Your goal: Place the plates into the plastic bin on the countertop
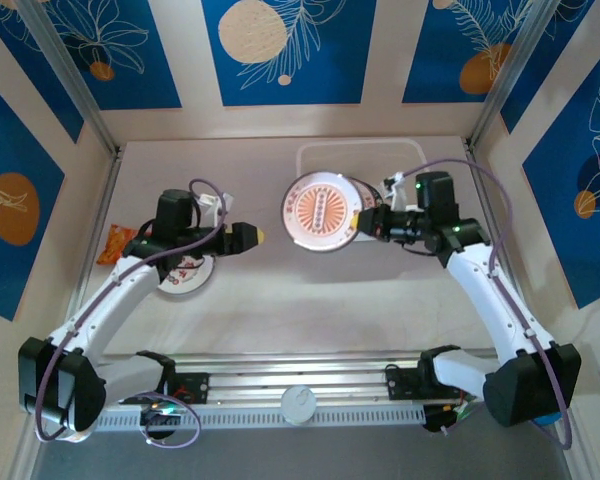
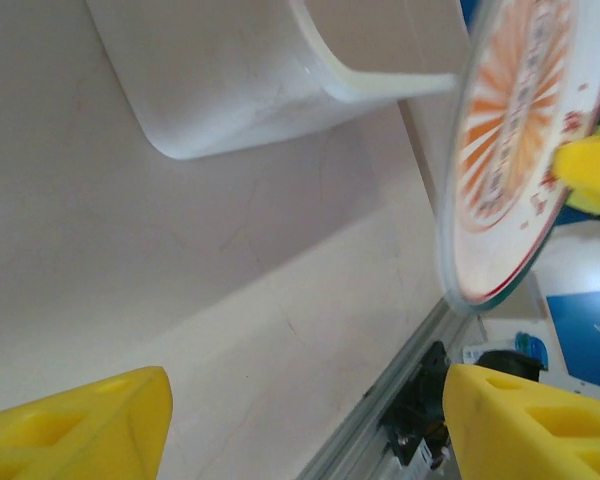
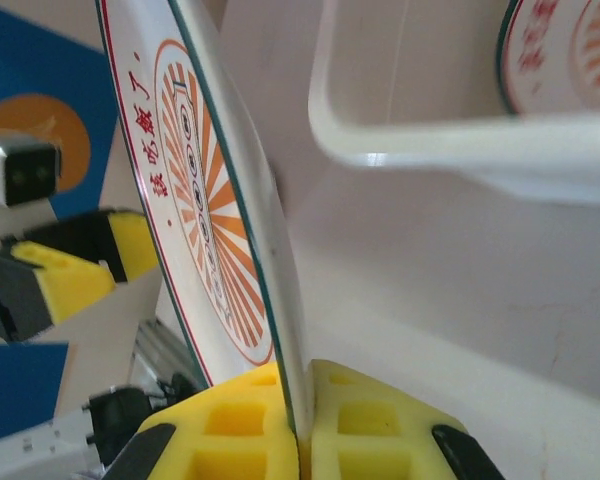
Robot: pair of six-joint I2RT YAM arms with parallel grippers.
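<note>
Right gripper (image 3: 300, 420): clenched on the rim of the orange-centred plate (image 1: 320, 212), by the near left corner of the plastic bin (image 1: 360, 144).
Left gripper (image 1: 258, 236): released, jaws spread, facing that plate, apart from it.
Plastic bin: far edge of the countertop (image 1: 280, 310), right of centre; second plate (image 3: 565, 50) inside.
Third plate (image 1: 185, 275): near the left edge, under the left arm.

plate print: round white green-rimmed plate (image 3: 195, 200), red Chinese characters beside orange sunburst
legibility: too slanted to read
</note>
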